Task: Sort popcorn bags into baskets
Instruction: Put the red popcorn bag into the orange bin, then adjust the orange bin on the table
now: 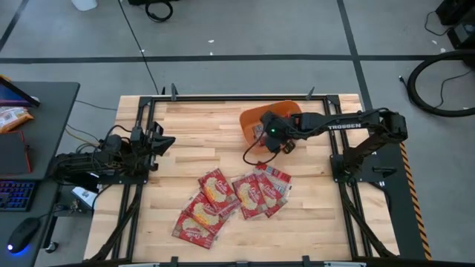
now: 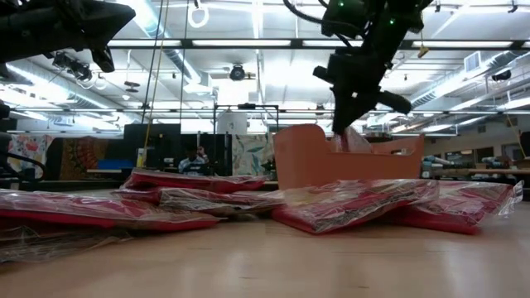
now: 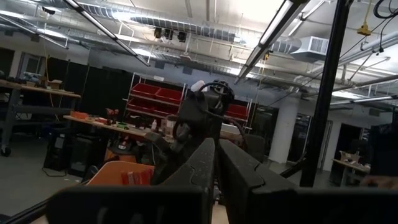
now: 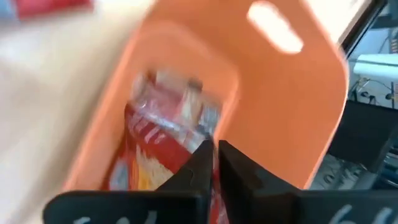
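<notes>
The orange basket stands on the far middle of the table; it also shows in the low view. My right gripper hangs over it, shut on one red popcorn bag that reaches down inside the basket. Several more red popcorn bags lie overlapping in a pile on the near middle of the table, flat on the wood. My left gripper waits shut near the table's left edge, raised off the wood, touching nothing. My right gripper pinches the popcorn bag by its upper edge between the two fingers, coming from above and pointing down. The bag hangs below the fingers inside the basket, its top just above the rim. Whether its lower end rests on the basket floor is hidden.
A black cable on my right arm loops in the air by its gripper. A dark side desk left of the table carries a keyboard, a mouse and an orange-and-white snack bag. Bare wood lies around the pile and toward the left.
</notes>
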Robot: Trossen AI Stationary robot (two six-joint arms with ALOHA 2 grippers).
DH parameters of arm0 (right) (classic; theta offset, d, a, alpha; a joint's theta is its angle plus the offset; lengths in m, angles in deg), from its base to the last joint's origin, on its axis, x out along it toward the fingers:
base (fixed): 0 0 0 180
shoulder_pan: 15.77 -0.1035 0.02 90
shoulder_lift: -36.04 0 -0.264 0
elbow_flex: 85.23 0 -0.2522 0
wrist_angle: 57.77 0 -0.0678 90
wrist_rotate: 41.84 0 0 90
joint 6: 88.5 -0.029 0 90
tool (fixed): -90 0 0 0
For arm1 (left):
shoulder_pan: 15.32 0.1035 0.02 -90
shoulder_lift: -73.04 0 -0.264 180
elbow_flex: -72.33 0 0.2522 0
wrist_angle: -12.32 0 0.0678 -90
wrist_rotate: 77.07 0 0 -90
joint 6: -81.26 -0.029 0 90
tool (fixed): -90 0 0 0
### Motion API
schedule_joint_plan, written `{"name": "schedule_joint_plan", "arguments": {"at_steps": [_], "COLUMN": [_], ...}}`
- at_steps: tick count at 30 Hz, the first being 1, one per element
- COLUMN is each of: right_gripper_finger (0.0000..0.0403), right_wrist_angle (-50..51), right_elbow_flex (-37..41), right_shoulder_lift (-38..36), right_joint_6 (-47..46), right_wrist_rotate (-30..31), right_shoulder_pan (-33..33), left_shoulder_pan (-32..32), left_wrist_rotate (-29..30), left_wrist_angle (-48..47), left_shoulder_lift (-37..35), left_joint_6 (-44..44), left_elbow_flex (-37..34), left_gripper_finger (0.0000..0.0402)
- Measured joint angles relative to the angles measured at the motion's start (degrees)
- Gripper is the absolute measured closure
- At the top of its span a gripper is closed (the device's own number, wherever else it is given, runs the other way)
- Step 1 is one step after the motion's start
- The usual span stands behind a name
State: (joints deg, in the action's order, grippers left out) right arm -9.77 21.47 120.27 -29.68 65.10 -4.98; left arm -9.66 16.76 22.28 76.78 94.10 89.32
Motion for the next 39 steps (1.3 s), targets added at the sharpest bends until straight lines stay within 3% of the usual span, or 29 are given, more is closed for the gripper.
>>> {"name": "schedule_joint_plan", "arguments": {"at_steps": [6,10,12,14,16,20,24,28,39], "right_gripper_finger": [0.0324,0.0299,0.0294,0.0294,0.0298,0.0312,0.0323,0.0326,0.0326], "right_wrist_angle": [-10.39,-16.34,-16.23,-12.20,-3.48,11.39,20.82,25.55,26.37], "right_elbow_flex": [1.37,1.12,0.00,-1.67,-3.63,-5.19,-5.17,-5.10,-1.40], "right_shoulder_lift": [0.00,0.00,0.00,0.00,0.00,0.01,0.09,0.48,7.35], "right_joint_6": [-5.13,-5.24,-5.27,-8.06,-16.44,-34.24,-47.33,-53.42,-64.08], "right_wrist_rotate": [-1.36,10.35,16.09,18.14,16.76,7.47,5.90,4.79,1.63], "right_shoulder_pan": [-0.25,-3.02,-4.49,-5.21,-4.70,-1.90,0.28,1.85,2.03], "left_shoulder_pan": [0.00,0.01,0.00,0.00,0.01,0.01,0.00,0.00,-0.03], "left_wrist_rotate": [0.00,0.00,0.00,0.00,0.00,0.00,0.00,0.00,0.00], "left_wrist_angle": [0.01,0.00,0.00,0.00,0.02,0.01,0.02,0.02,0.02], "left_shoulder_lift": [0.00,0.00,0.00,0.00,0.00,0.00,0.00,0.00,0.00], "left_joint_6": [0.00,0.00,0.02,0.01,0.02,0.02,0.04,0.04,0.29], "left_elbow_flex": [0.00,0.00,0.00,0.00,0.00,0.00,0.00,0.00,0.00], "left_gripper_finger": [0.0377,0.0377,0.0377,0.0377,0.0377,0.0377,0.0377,0.0377,0.0377]}}
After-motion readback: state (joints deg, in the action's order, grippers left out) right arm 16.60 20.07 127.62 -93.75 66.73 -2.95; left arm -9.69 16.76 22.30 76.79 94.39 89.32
